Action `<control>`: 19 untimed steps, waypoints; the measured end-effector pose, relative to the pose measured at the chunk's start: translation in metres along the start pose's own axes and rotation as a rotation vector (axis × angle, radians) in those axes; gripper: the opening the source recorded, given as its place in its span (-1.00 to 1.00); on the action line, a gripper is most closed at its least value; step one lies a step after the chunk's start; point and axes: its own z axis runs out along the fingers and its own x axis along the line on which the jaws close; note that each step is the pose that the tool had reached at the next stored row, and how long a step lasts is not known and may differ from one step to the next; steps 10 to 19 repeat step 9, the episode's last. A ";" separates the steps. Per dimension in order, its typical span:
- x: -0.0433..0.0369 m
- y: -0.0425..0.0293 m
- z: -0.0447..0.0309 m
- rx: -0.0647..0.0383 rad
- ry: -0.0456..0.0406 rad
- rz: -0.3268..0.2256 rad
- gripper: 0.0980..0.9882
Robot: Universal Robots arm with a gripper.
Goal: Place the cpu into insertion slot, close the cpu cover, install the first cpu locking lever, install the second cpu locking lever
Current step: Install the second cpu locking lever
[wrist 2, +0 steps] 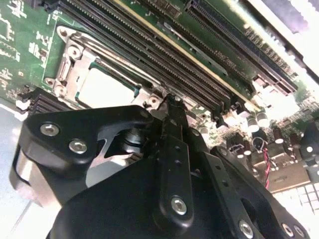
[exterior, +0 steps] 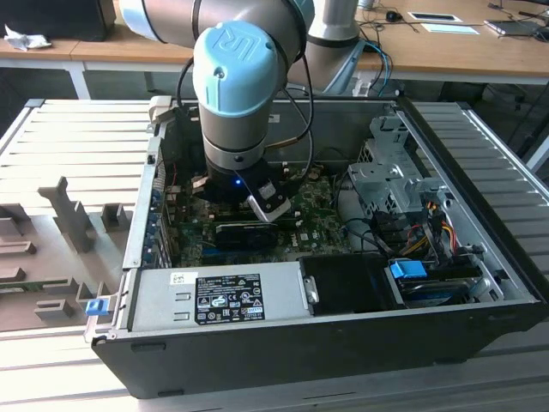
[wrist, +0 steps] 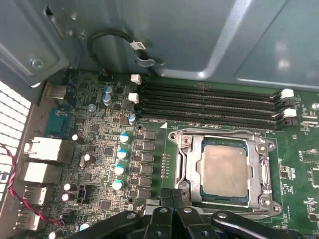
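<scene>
The cpu (wrist: 224,169), a pale silver square, lies in the insertion slot (wrist: 191,175) on the green board. The silvery cpu cover (wrist: 262,172) lies flat around it, framing it. In the second wrist view the cpu (wrist 2: 105,89) and the cpu cover (wrist 2: 74,63) show just beyond the fingertips. My gripper (wrist: 173,198) stands at the socket's edge with its black fingers pressed together and nothing visible between them; its tip (wrist 2: 172,102) sits by the socket's corner. In the exterior view the gripper (exterior: 262,204) reaches down into the open computer case. The locking levers' position is hard to make out.
Long black memory slots (wrist: 209,102) run beside the socket. A black graphics card (exterior: 244,233), a power supply (exterior: 219,296) and drive cages with cables (exterior: 403,197) crowd the case. The case wall (wrist: 199,35) rises close behind the memory slots.
</scene>
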 end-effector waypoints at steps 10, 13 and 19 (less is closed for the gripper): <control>-0.0004 0.0043 -0.0129 0.001 0.0002 0.000 -0.98; -0.0004 0.0043 -0.0129 0.001 0.0002 0.000 -0.98; -0.0004 0.0043 -0.0129 0.001 0.0002 0.000 -0.98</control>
